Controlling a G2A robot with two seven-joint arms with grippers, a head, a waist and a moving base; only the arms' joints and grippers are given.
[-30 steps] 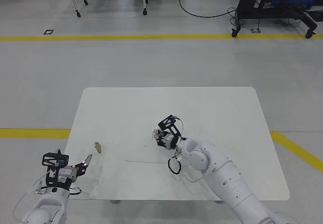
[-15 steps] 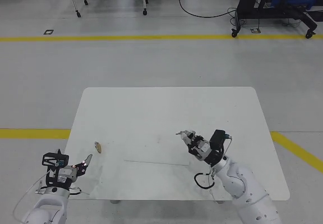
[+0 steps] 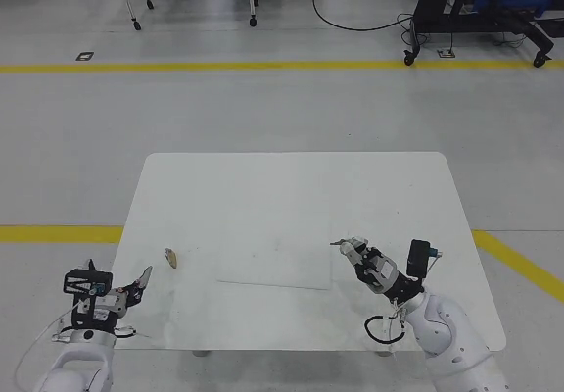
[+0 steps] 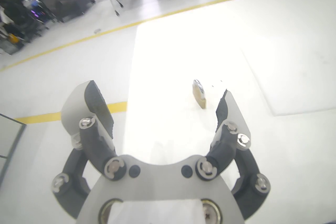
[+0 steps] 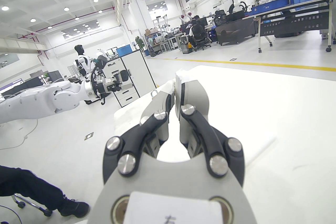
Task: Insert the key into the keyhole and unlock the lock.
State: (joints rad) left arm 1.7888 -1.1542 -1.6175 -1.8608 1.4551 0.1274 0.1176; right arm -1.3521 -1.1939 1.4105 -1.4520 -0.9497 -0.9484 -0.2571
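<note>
Left wrist view: my left end effector (image 4: 157, 88) spread, lock (image 4: 199, 93) just ahead, lengthwise away.

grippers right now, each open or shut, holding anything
Left gripper: open, holding nothing.
Right gripper: shut on the key.

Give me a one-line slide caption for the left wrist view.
Open left pincer at the edge of the white table, facing the small lock.
</note>
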